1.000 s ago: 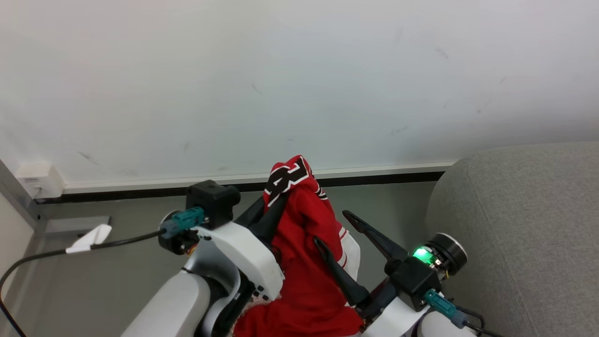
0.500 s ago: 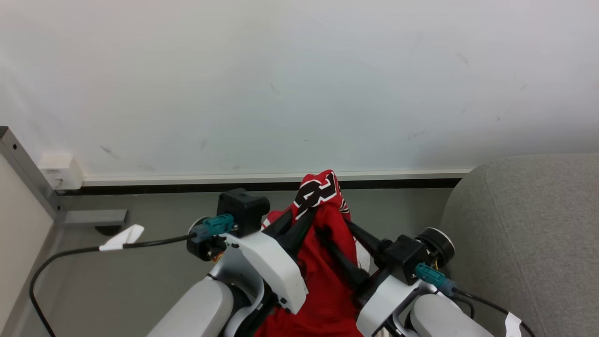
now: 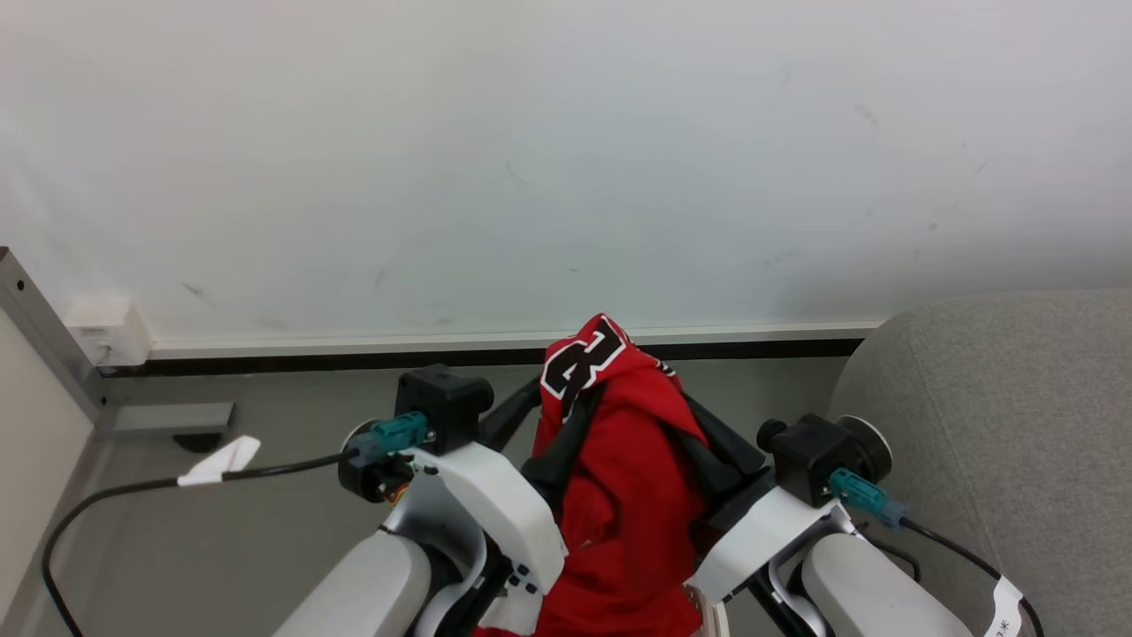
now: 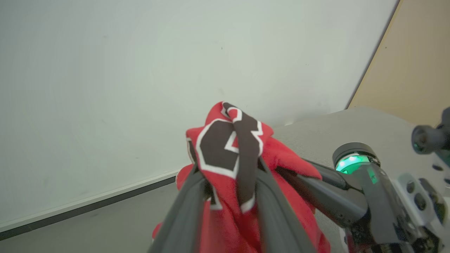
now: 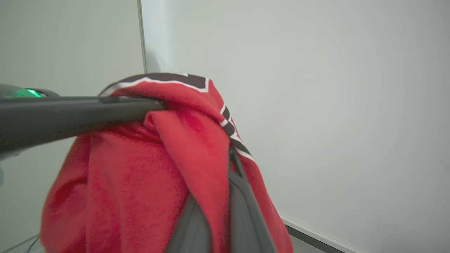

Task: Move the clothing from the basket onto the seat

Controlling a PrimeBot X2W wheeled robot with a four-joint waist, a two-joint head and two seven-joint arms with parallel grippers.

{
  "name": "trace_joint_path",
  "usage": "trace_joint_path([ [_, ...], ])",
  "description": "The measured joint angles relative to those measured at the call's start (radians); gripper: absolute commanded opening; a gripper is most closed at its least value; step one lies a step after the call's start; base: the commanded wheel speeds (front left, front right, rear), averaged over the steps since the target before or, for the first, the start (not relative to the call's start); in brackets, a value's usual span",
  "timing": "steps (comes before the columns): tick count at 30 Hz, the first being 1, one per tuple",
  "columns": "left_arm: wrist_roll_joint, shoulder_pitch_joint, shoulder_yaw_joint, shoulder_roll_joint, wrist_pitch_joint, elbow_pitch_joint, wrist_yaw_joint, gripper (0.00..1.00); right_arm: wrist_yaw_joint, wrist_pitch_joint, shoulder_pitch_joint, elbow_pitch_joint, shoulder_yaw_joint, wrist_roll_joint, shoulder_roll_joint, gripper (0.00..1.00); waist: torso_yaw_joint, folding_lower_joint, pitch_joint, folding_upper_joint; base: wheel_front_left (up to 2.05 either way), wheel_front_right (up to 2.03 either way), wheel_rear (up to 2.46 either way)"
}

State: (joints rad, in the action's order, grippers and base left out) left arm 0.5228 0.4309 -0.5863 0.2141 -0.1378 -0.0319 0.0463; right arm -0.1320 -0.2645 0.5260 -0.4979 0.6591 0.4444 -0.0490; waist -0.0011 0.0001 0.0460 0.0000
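Observation:
The red jersey [image 3: 632, 478], with black-and-white lettering at its top, hangs bunched in the air between my two arms. My left gripper [image 3: 566, 389] is opening at its upper fold; in the left wrist view the cloth [image 4: 228, 147] is between the two fingers. My right gripper [image 3: 685, 411] is shut on the jersey's right side, and its fingers [image 5: 242, 207] clamp a red fold [image 5: 197, 158]. The grey seat [image 3: 999, 425] is to the right, apart from the jersey. The basket and the shorts are hidden from view.
A white wall with a dark baseboard [image 3: 354, 358] runs close ahead over grey floor [image 3: 221, 548]. A black cable with a white tag [image 3: 217, 460] trails from my left wrist. A white box [image 3: 102, 332] and a metal post [image 3: 44, 336] stand at the left.
My right gripper, open and apart from the jersey a second ago, has swung in and shut on its right side. The camera has shifted slightly; the left gripper has begun to open.

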Motion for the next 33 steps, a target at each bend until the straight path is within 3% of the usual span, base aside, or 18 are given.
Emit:
trace_joint_path([
  [22,-0.023,-0.049,-0.038,0.018,0.079,-0.030,-0.007,1.00,0.000,0.000,0.000,0.014,-0.240,-0.099,-0.001,0.00,-0.050,0.0000,-0.011,0.0000,0.00,0.00,0.00],
  [33,-0.026,-0.049,-0.044,0.027,0.091,-0.032,-0.005,1.00,0.000,0.000,-0.004,0.031,-0.297,-0.143,0.000,0.00,-0.132,0.0000,-0.027,0.0000,0.00,0.00,0.00],
])
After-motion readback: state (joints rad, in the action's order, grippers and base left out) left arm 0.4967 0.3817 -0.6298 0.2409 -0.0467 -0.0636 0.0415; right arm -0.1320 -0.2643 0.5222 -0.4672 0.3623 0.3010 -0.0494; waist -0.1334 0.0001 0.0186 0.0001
